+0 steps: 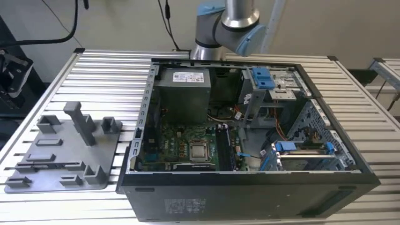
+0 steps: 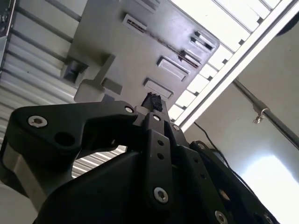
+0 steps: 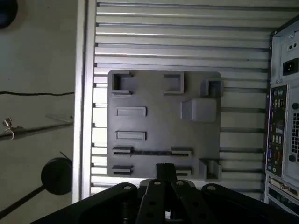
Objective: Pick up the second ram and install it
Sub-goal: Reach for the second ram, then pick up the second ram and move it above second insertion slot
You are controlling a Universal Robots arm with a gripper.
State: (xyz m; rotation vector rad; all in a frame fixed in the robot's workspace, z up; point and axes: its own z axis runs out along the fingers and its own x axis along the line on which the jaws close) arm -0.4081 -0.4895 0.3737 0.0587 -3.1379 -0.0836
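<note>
The gripper (image 3: 165, 171) is hovering clenched, seemingly empty, well apart from the second ram (image 3: 150, 152) lying below it in the tray (image 3: 156, 122); descending shut, it is risking striking the stick.

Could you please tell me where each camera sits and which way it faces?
Exterior view: off the arm, looking down on the open computer case and grey tray; the arm shows beyond the case.
First wrist view: on the arm, facing the tray past the gripper.
Second wrist view: on the arm, obliquely facing tray and gripper.
Shared: the tray, in all three.
</note>
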